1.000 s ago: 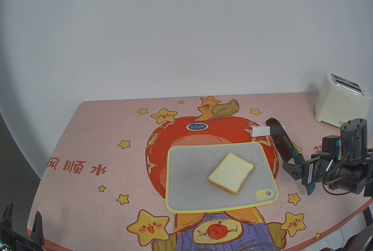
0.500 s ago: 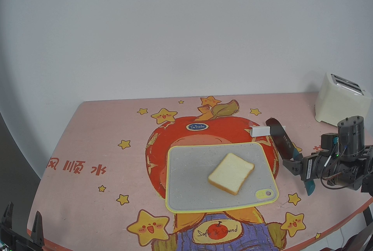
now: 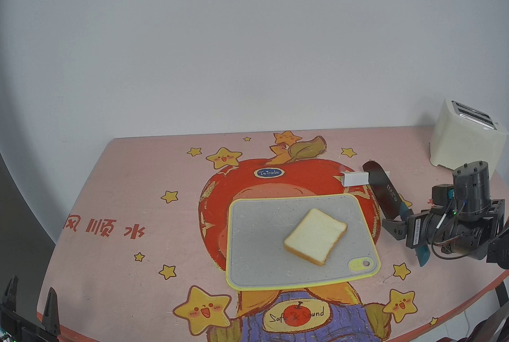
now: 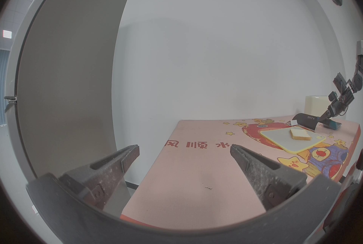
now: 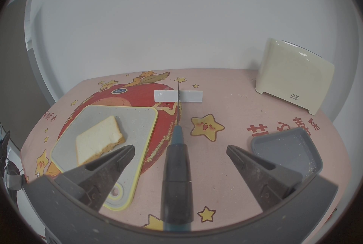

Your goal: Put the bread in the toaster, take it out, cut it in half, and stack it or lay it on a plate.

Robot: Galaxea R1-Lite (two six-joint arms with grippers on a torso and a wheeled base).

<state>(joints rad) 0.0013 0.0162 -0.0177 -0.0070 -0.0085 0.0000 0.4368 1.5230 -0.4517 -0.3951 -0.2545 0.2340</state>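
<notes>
head view: the bread (image 3: 315,236) lies flat and uncut on the board (image 3: 254,253) in the middle of the bench (image 3: 132,189). the knife (image 3: 386,192) lies just beside the board's right edge. its blade tip is propped on a small white block (image 3: 354,178) and its handle points back toward the robot. the right hand (image 3: 397,227) sits low over the handle end. the toaster (image 3: 466,139) stands behind it at the far right corner. the left hand (image 3: 31,289) is at the near left corner, well apart from all of it.

left wrist view: the left hand (image 4: 185,165) has its fingers spread with nothing between them. the bread (image 4: 300,134) is far off across the bench, so this arm is the poorer choice for the knife.

right wrist view: the right hand (image 5: 179,148) is open, one finger on each side of the knife (image 5: 176,180) handle, and neither looks to touch it. the knife's long axis runs straight away from the hand, in line with its reach, out to the block (image 5: 177,96). closing the fingers would therefore pinch the handle across its width, which looks like the next step before cutting. the bread (image 5: 98,139) on the board (image 5: 140,123) lies to one side of the knife. a grey tray (image 5: 287,150), likely the plate, lies on the other side, with the toaster (image 5: 293,74) beyond it.
</notes>
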